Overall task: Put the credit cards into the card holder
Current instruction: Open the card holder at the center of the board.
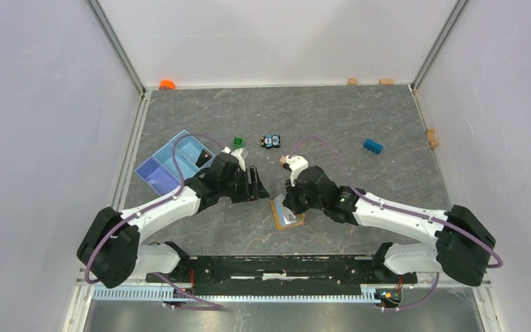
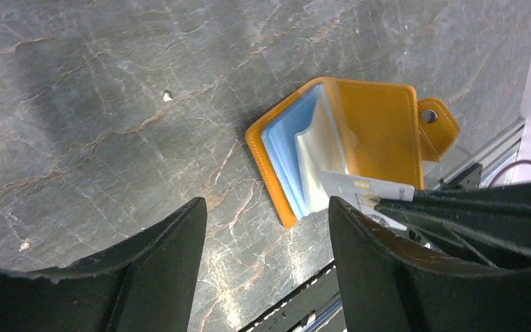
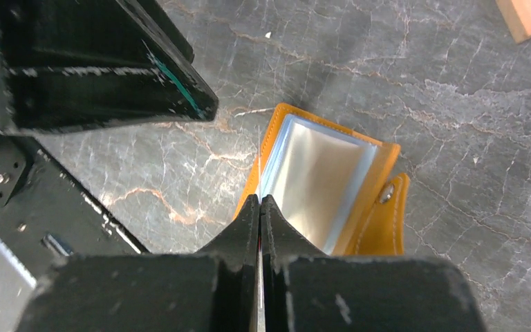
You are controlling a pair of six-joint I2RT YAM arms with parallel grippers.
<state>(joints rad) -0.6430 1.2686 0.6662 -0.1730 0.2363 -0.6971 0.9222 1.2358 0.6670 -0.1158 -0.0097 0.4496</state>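
Credit card (image 2: 363, 188) pinched edge-on in the right gripper (image 3: 259, 202), just over the open card holder (image 3: 318, 173).
Right gripper's jaws are clenched on the pale card, whose chip end pokes out past the fingertips toward the holder's clear inner sleeves; whether card and sleeves touch I cannot tell. The orange card holder lies spread like a book on the grey marbled table (image 2: 110, 104), directly below and ahead of the right gripper, its snap tab flapped out at one edge. The left gripper (image 2: 266, 207) hangs released close beside, fingers apart with nothing between them, the holder just ahead of its fingertips.
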